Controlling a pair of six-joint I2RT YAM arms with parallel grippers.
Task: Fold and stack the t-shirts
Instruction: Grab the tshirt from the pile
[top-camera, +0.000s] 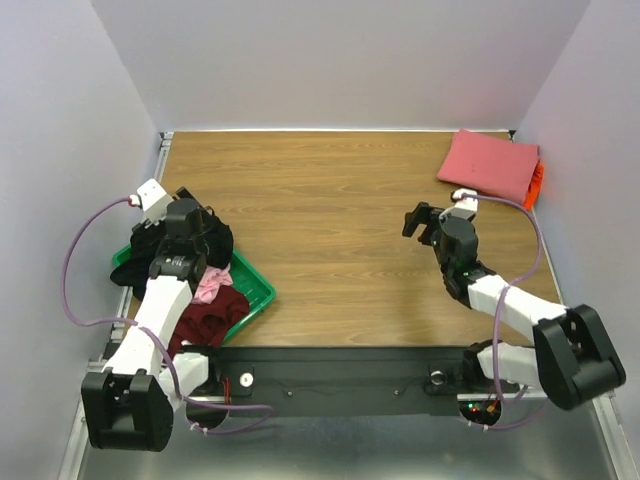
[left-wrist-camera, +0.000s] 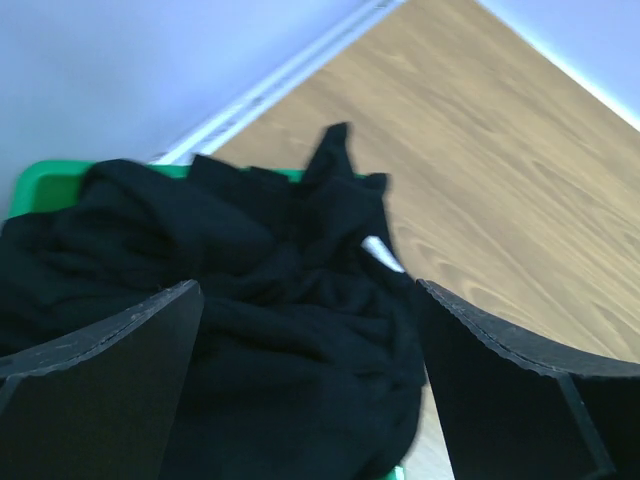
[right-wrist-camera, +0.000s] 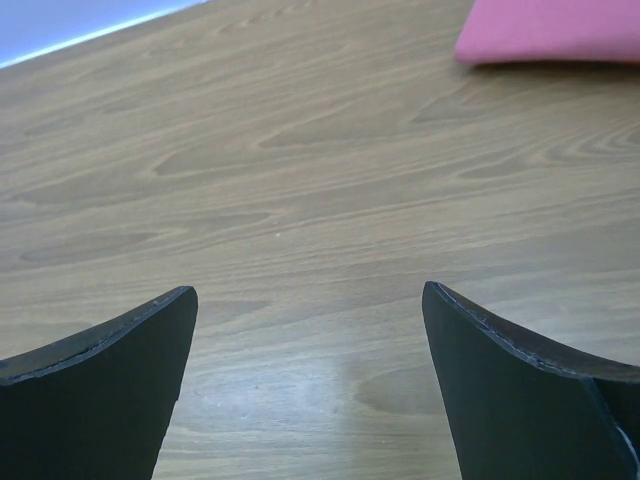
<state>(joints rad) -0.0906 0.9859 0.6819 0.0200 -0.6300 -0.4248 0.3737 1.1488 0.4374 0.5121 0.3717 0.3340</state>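
Atop green tray (left-wrist-camera: 40, 182), crumpled black t-shirt (left-wrist-camera: 250, 320)

5 t-shirts show, in 2 groups well apart. At the near left, 3 lie crumpled and unfolded in the green tray (top-camera: 262, 290). The black t-shirt (left-wrist-camera: 260, 300) is a bulky, rumpled heap at the tray's far end, covering the rim there, with 1 peak of cloth sticking up. The light pink t-shirt (top-camera: 212, 285) is a small bunched wad just beside it, toward the middle. The dark maroon t-shirt (top-camera: 212, 318) lies wadded at the near end, touching the pink one. At the far right corner of the table (top-camera: 330, 220), the coral-pink t-shirt (top-camera: 488, 165) lies folded into a flat, neat rectangle on top of the orange t-shirt (top-camera: 537, 183), of which only an edge shows at the right.
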